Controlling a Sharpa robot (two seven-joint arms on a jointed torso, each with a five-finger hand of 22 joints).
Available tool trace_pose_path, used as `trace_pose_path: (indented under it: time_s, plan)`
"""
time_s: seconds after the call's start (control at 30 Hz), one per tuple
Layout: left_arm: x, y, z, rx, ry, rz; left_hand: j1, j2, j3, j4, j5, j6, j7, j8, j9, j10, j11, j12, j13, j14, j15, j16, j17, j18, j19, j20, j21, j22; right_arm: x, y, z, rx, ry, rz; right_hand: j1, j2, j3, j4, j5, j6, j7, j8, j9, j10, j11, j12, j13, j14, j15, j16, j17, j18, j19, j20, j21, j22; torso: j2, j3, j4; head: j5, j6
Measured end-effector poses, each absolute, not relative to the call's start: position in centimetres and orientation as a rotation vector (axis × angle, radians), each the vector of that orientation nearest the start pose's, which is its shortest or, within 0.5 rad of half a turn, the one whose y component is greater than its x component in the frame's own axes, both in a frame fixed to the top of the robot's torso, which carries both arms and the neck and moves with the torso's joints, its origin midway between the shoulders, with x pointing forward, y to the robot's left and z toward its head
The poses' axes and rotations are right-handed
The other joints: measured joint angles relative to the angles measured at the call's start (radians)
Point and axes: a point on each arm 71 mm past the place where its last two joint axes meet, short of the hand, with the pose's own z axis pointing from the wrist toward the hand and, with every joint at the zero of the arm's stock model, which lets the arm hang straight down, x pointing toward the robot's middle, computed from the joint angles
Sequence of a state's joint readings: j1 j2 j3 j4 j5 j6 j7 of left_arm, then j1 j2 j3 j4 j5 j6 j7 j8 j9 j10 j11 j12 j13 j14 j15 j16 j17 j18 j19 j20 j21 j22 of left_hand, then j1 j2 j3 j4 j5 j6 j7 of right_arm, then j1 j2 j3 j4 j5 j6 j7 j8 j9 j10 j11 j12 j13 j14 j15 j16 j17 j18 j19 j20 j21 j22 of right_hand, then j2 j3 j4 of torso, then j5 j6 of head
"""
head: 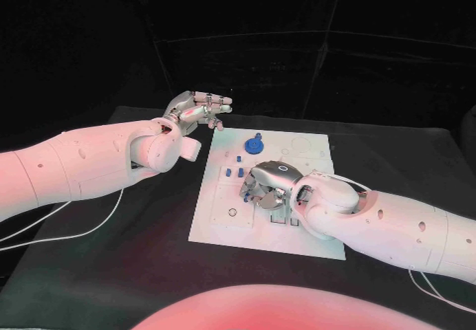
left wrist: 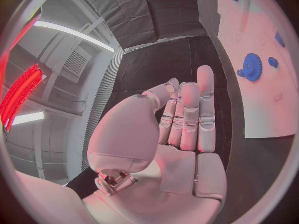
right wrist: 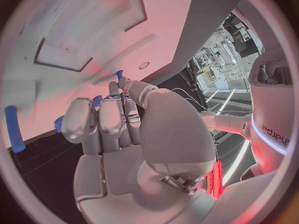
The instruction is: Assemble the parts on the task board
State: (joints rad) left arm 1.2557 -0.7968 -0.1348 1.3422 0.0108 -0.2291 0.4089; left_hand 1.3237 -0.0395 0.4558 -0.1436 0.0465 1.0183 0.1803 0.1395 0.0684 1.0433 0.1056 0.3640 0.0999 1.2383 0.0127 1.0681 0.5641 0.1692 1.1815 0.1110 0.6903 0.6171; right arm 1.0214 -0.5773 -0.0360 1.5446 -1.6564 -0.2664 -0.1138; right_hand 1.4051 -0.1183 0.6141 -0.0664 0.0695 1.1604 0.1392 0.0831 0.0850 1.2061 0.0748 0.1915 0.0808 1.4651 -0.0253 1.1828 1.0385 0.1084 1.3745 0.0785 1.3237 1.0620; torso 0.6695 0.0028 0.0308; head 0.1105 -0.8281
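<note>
A black table (head: 119, 275) fills the scene, with dark drapes behind it. At its middle lies the white board (head: 223, 230), a long plate running from 12 to 6 o'clock.

The right arm (head: 397, 227) comes in from 4 o'clock and holds its hand (head: 266, 189) over the board's centre, fingers bent, well above the plate. In the right wrist view that hand (right wrist: 118, 129) has its fingers curled close together, and a small blue piece (right wrist: 96, 101) shows between the fingertips; whether it is truly pinched or only lies under them I cannot tell.

The left arm (head: 80, 168) comes in from 9 o'clock. Its hand (head: 199, 108) hangs off the board, near the board's 11 o'clock corner, above the table. In the left wrist view the hand (left wrist: 181, 129) is released: fingers straight, side by side, nothing in them.

A blue gear (head: 255, 145) sits on the board towards 12 o'clock, between the two hands; it also shows in the left wrist view (left wrist: 252, 67). A few small blue pegs (head: 234, 172) stand just beside the right hand, at its 10 o'clock. A blue bar (right wrist: 14, 128) lies on the board in the right wrist view, apart from the fingers.
</note>
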Motion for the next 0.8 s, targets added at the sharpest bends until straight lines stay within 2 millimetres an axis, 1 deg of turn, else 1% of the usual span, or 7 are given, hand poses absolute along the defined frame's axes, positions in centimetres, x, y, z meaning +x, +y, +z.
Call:
trace_pose_path:
  time_s: [0.17, 0.2, 0.53, 0.6, 0.63, 0.7, 0.8]
  plan:
    - [51.93, 23.97, -19.35, -1.093, 1.436, -1.468, 0.000, 0.000, 0.000, 0.000, 0.000, 0.000, 0.000, 0.000, 0.000, 0.000, 0.000, 0.004, 0.000, 0.000, 0.000, 0.000, 0.000, 0.000, 0.000, 0.000, 0.000, 0.000, 41.83, -5.48, -25.11, -0.441, 1.727, 0.886, 0.000, 0.000, 0.000, 0.000, 0.000, -0.002, 0.002, -0.003, 0.000, -0.001, -0.001, 0.000, 0.000, 0.000, 0.000, 0.000, 0.000, 0.000, 0.000, 0.000, 0.000, 0.000, 0.000, 0.0001, 0.0000, 0.000, 0.000]
    - [51.93, 23.97, -19.36, -1.093, 1.436, -1.468, 0.000, 0.000, 0.000, 0.000, 0.000, 0.000, 0.000, 0.000, 0.000, 0.000, 0.000, 0.004, 0.000, 0.000, 0.000, 0.000, 0.000, 0.000, 0.000, 0.000, 0.000, 0.000, 41.83, -5.47, -25.12, -0.442, 1.728, 0.885, 0.000, 0.000, 0.000, 0.000, 0.000, -0.005, 0.003, -0.004, 0.000, -0.004, -0.004, 0.000, 0.000, 0.000, 0.000, 0.000, 0.000, 0.000, 0.000, 0.000, 0.000, 0.000, 0.000, 0.0001, 0.0000, 0.000, 0.000]
    - [51.93, 23.91, -19.38, -1.094, 1.441, -1.471, 0.000, 0.000, 0.000, 0.000, 0.000, 0.000, 0.000, 0.000, 0.000, 0.000, 0.000, 0.004, 0.000, 0.000, 0.000, 0.000, 0.000, 0.000, 0.000, 0.000, 0.000, 0.000, 41.78, -5.15, -25.06, -0.463, 1.724, 0.875, 0.000, 0.000, -0.005, -0.005, 0.000, -0.005, 0.002, -0.006, 0.000, -0.004, -0.004, 0.000, 0.000, 0.000, 0.000, 0.005, 0.000, 0.000, 0.000, 0.000, 0.000, -0.002, 0.000, 0.0000, 0.0000, -0.001, -0.002]
    - [51.94, 23.89, -19.38, -1.094, 1.442, -1.471, 0.000, 0.000, 0.000, 0.000, 0.000, 0.000, 0.000, 0.000, 0.000, 0.000, 0.000, 0.004, 0.000, 0.000, 0.000, 0.000, 0.000, 0.000, 0.000, 0.000, 0.000, 0.000, 41.75, -5.05, -25.05, -0.469, 1.725, 0.874, -0.016, -0.005, -0.013, -0.007, 0.004, -0.015, 0.008, -0.011, 0.000, -0.014, -0.002, -0.006, 0.000, 0.002, 0.003, 0.005, 0.002, 0.000, -0.006, 0.006, 0.000, -0.008, 0.000, -0.0002, 0.0000, -0.001, -0.003]
    - [51.94, 23.88, -19.38, -1.094, 1.442, -1.471, 0.000, 0.000, 0.000, 0.000, 0.000, 0.000, 0.000, 0.000, 0.000, 0.000, 0.000, 0.004, 0.000, 0.000, 0.000, 0.000, 0.000, 0.000, 0.000, 0.000, 0.000, 0.000, 41.74, -5.00, -25.06, -0.473, 1.727, 0.873, -0.027, -0.008, -0.022, -0.004, 0.014, -0.028, 0.010, -0.015, -0.003, -0.027, 0.000, -0.012, -0.001, 0.002, 0.010, 0.005, 0.002, 0.000, -0.008, 0.008, 0.000, -0.013, 0.000, -0.0002, 0.0000, -0.001, -0.003]
    - [51.94, 23.85, -19.39, -1.094, 1.443, -1.472, 0.000, 0.000, 0.000, 0.000, 0.000, 0.000, 0.000, 0.000, 0.000, 0.000, 0.000, 0.004, 0.000, 0.000, 0.000, 0.000, -0.001, 0.000, 0.000, 0.000, 0.000, 0.000, 41.69, -4.92, -25.13, -0.480, 1.732, 0.872, -0.048, -0.024, -0.039, 0.006, 0.027, -0.066, 0.022, -0.020, -0.012, -0.058, 0.010, -0.031, -0.011, 0.002, 0.017, 0.005, 0.001, 0.000, -0.016, 0.016, -0.003, -0.025, 0.000, -0.0003, 0.0000, 0.000, -0.003]
    - [51.95, 23.83, -19.39, -1.094, 1.444, -1.473, 0.000, 0.000, 0.000, 0.000, 0.000, 0.000, 0.000, 0.000, -0.001, 0.000, 0.000, 0.004, 0.000, 0.000, 0.000, 0.000, -0.002, 0.000, 0.000, 0.000, 0.000, 0.000, 41.63, -4.92, -25.33, -0.488, 1.740, 0.867, -0.071, -0.042, -0.063, 0.012, 0.031, -0.091, 0.031, -0.021, -0.018, -0.084, 0.023, -0.045, -0.016, 0.002, 0.024, 0.005, -0.004, 0.000, -0.024, 0.024, -0.008, -0.036, 0.000, -0.0004, 0.0000, 0.000, -0.004]
